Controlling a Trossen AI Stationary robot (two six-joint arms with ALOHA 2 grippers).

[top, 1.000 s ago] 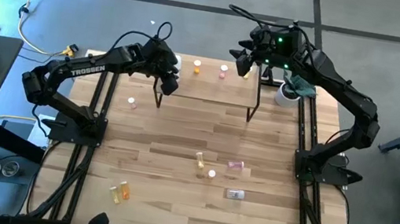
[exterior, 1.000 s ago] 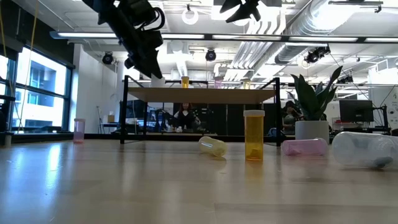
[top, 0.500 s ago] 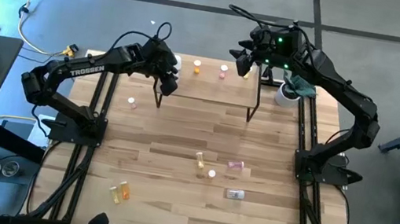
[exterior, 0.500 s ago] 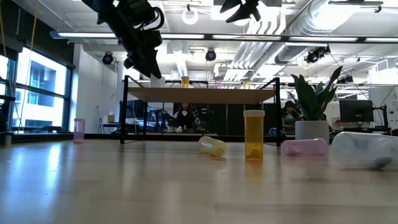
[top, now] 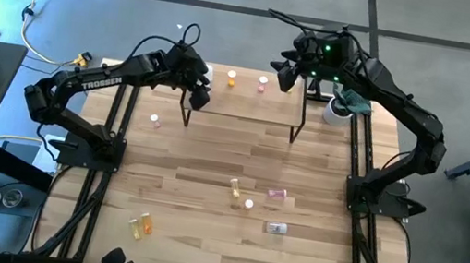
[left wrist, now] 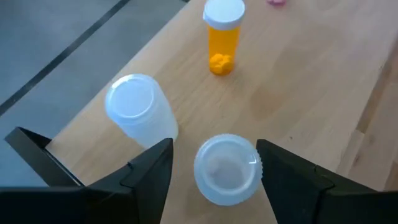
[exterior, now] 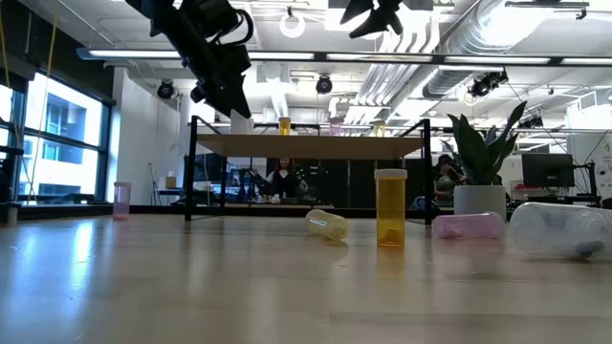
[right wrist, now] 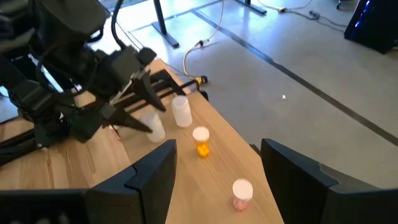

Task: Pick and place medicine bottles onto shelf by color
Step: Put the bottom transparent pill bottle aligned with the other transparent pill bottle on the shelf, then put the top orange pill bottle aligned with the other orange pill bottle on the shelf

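Two clear bottles (left wrist: 227, 168) upright on shelf (left wrist: 298, 93) near its left end, one between parted fingers of left gripper (left wrist: 214, 171), apparently untouched; orange bottle (left wrist: 222, 34) standing farther along. Right gripper (top: 283, 72) spread wide, empty, above shelf's right end.

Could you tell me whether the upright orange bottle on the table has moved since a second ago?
No. The orange bottle stands in the same spot in the low view, just right of the tipped yellow bottle.

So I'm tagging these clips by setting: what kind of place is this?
Probably an open-plan lab or office workspace, not a home: exposed ceiling ducts, a desk with a monitor beyond the potted plant, and two robot arms mounted on a wooden table.
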